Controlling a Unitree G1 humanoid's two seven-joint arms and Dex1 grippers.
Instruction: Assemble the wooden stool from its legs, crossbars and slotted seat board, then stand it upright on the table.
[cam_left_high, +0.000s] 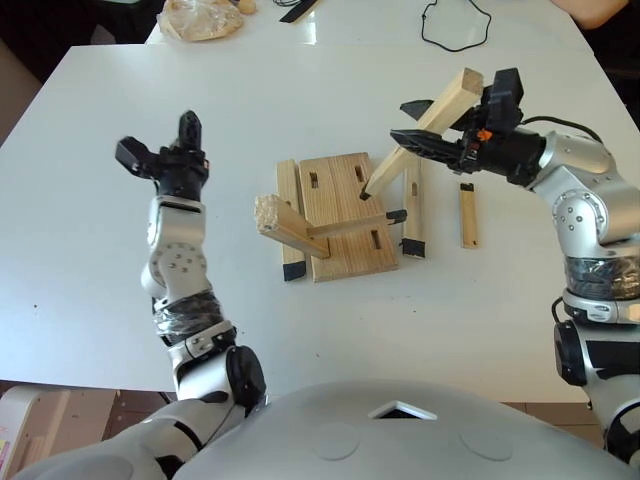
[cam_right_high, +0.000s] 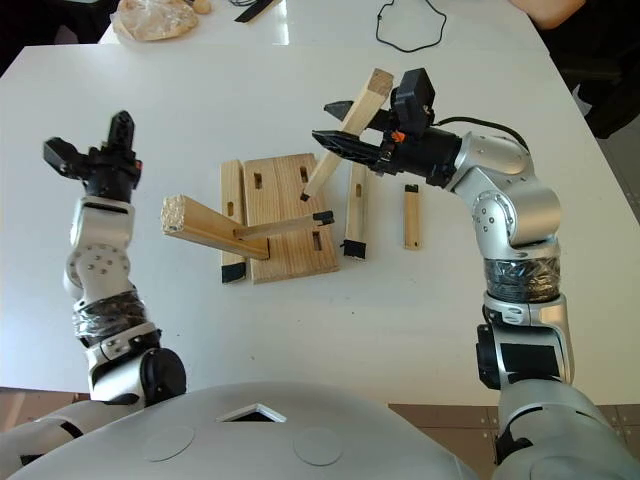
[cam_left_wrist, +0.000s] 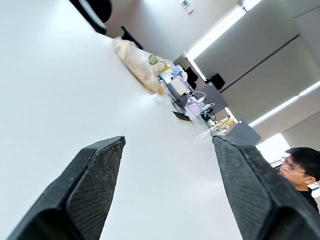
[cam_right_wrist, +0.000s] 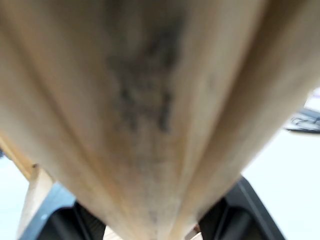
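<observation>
By board (cam_left_high: 345, 255): four legs (cam_left_high: 412, 205), two crossbars (cam_left_high: 467, 215).

Left arm (cam_left_high: 178, 262) and right arm (cam_left_high: 585, 215) were silver-grey shells with black joints, black tape wrapped on each. Black fingers (cam_left_wrist: 95, 190) had knurled pads. Orange tab (cam_left_high: 483, 134) and black cable (cam_left_high: 560, 122) sat at the right wrist.

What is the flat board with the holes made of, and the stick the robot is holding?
The seat board looks like pale, bare wood: faint grain lines show, with cut slots. The leg in the right gripper looks like the same unpainted wood; its dark tip may be paint or rubber.
</observation>
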